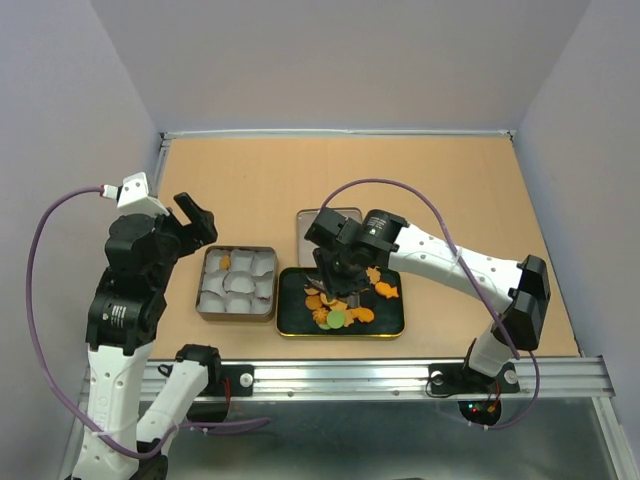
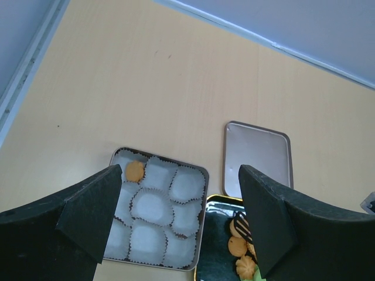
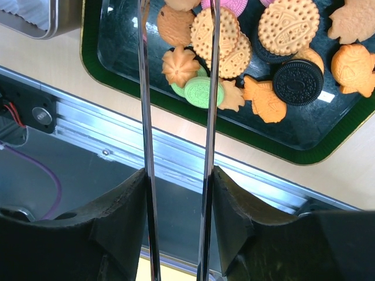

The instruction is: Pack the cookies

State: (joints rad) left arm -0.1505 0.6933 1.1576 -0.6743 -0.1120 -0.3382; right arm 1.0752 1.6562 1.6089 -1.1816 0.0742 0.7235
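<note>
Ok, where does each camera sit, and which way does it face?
Top external: above and behind the bases, looking down on the table; left arm and right arm show.
Left wrist: raised, looking down at the compartment tin, between the left gripper's open fingers.
Right wrist: low over the black tray's cookies; right gripper's fingers and two metal blades show.
Shared: all three show the tray.

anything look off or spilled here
Nothing spilled: the cookies sit heaped inside the dark tray, none on the table. The middle paper cup in the tin looks slightly skewed against its neighbours; nothing else stands out.
</note>
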